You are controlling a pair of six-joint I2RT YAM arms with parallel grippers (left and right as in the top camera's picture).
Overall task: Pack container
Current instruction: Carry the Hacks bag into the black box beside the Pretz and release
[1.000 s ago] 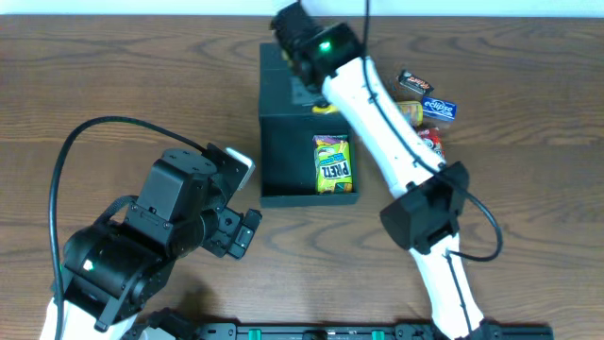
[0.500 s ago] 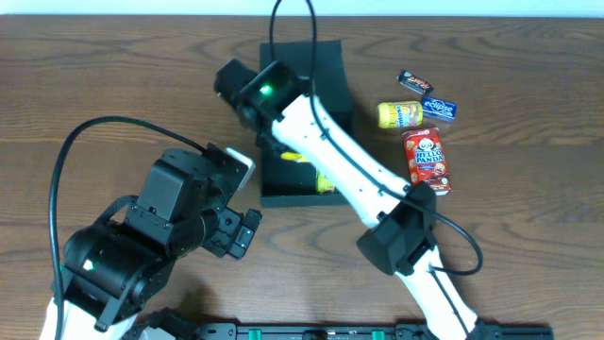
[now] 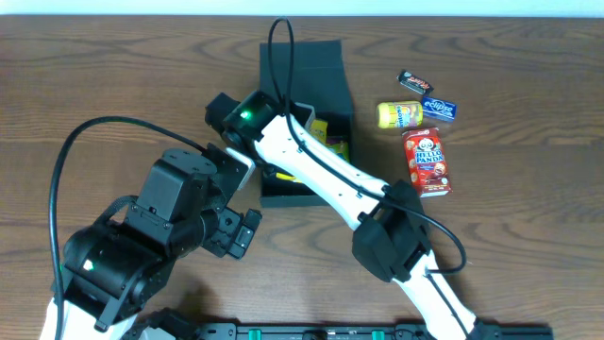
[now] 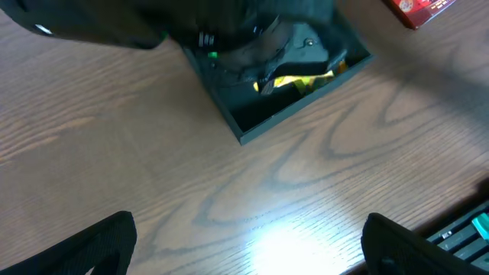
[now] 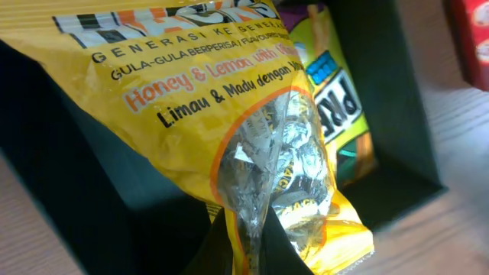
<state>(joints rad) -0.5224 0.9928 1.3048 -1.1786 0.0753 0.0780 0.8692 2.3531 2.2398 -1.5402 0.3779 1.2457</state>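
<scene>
Overhead view: the matte black, shallow cardboard container (image 3: 316,71) sits on the brown wood-grain counter (image 3: 528,217) at top centre, its flat flap lid folded back away from the robot. The white right arm crosses above its cavity and hides most of the contents. To the container's right, well apart from it, lie a red Hello Panda carton (image 3: 427,161), a yellow rounded snack pack (image 3: 401,114), a small blue wrapper (image 3: 439,109) and a small dark bar (image 3: 415,82). Right wrist view: shows what the overhead hides. The right pincer (image 5: 246,229) is clamped on the clear window of a yellow plastic sweet bag (image 5: 191,99), which hangs over the black cavity; a yellow-green pretzel packet (image 5: 336,99) lies inside beside it. Left wrist view: the left pincer (image 4: 248,221) has its dark fingers (image 4: 99,244) spread wide apart above bare counter, holding nothing. The container's near wall (image 4: 252,130) and a strip of the yellow bag (image 4: 302,79) lie beyond it.
</scene>
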